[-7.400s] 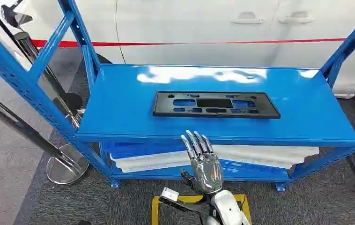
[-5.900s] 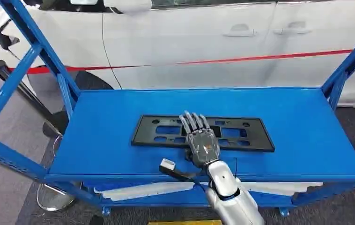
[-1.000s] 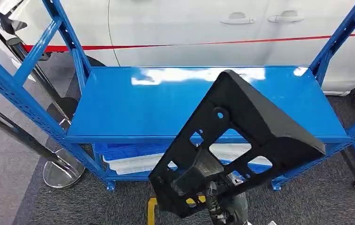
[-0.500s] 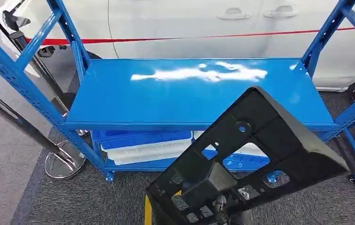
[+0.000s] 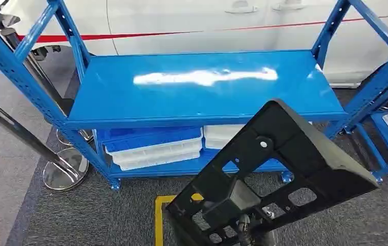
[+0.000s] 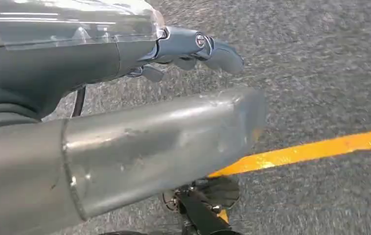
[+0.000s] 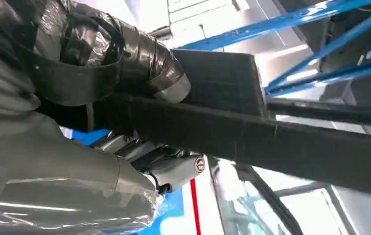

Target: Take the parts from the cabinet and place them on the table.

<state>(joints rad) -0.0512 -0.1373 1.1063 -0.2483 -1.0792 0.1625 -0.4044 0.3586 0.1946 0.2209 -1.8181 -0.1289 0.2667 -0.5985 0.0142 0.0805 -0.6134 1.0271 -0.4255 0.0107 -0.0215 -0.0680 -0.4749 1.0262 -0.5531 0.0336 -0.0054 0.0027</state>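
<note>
Black part (image 5: 284,164): long flat plastic frame with cut-out windows and small holes; tilted, one end low near the yellow floor line (image 5: 158,218), the other raised toward the cabinet's right post; clear of the cabinet's top shelf, in front of it.
Right hand (image 7: 139,107): gripping the black part, thumb wrapped over its upper edge, darker fingers (image 7: 173,169) pressed against the underside; mostly hidden behind the part from the head camera.
Left hand (image 6: 193,49): hanging over grey carpet (image 6: 320,73), holding nothing; fingers curled slightly, though cannot tell if spread or closed.
Cabinet (image 5: 197,84): blue steel rack, glossy top shelf bare with glare streaks; behind the black part.
Lower shelf of cabinet: blue bin (image 5: 148,138) and white trays (image 5: 156,154) stacked beneath the top shelf.
Behind cabinet: white car (image 5: 192,18) with a red stripe.
Left of cabinet: chrome stanchion base (image 5: 64,171) on the carpet.
</note>
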